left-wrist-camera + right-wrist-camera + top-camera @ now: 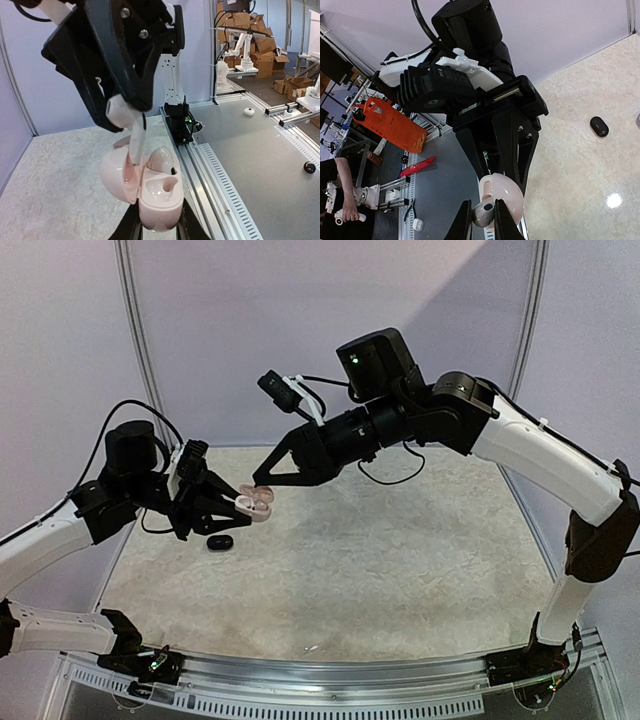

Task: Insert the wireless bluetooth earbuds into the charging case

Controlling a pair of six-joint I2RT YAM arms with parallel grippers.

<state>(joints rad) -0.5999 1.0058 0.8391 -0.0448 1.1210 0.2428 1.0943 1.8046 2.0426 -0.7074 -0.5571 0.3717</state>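
Note:
The pink charging case (157,200) is open, with its lid (112,175) swung to the back, and my left gripper (159,222) is shut on its base. One pale earbud (165,160) sits in the far slot; the near slot (169,186) is empty. My right gripper (121,111) comes down from above, shut on a second pale earbud (135,142) whose stem tip touches the inside of the lid beside the hinge. In the right wrist view that earbud (484,212) is pinched in the right gripper (483,217) against the case (506,195). From the top view, both grippers (235,508) (262,478) meet above the table's left side.
A small black oval case (220,541) (599,126) lies on the marbled table (400,560) just below the left gripper. The metal rail (205,170) marks the table's near edge. White panel walls stand behind and on both sides.

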